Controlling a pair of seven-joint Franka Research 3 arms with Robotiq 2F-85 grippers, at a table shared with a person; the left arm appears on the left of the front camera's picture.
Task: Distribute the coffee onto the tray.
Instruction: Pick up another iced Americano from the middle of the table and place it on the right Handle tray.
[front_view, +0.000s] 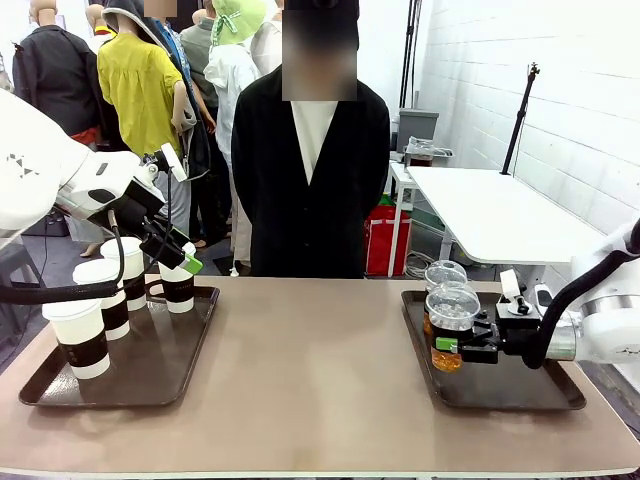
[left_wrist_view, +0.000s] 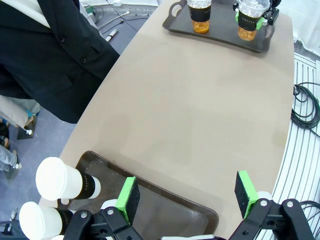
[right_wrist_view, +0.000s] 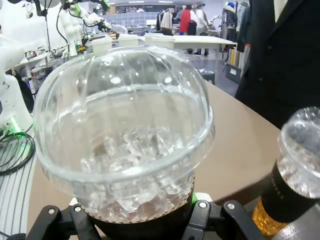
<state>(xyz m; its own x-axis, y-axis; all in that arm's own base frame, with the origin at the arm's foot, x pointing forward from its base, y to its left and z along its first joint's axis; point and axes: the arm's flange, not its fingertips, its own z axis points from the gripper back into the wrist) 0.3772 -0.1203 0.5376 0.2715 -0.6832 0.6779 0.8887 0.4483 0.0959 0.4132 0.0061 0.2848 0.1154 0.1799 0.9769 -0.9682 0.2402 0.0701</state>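
Where the tan table meets its two ends, a dark brown plastic tray sits at each: the left tray and the right tray.

Left tray: four white paper cups with white lids and dark brown sleeves. Nearest cup at the front corner; second cup behind it; third cup farther back; fourth cup toward the far edge, upright.

Left gripper: black, green pads, jaws spread wide in its wrist view, nothing between them; it hangs just above the fourth cup. Touching or apart, I cannot tell.

Right tray: two clear plastic dome-lidded cups of dark-amber iced drink. Near iced cup clamped at its dark sleeve by the right gripper, fingers on either side. Whether its base rests on the tray, I cannot tell. Far iced cup just behind it, free.

Person in a black jacket stands at the far side, between the trays.
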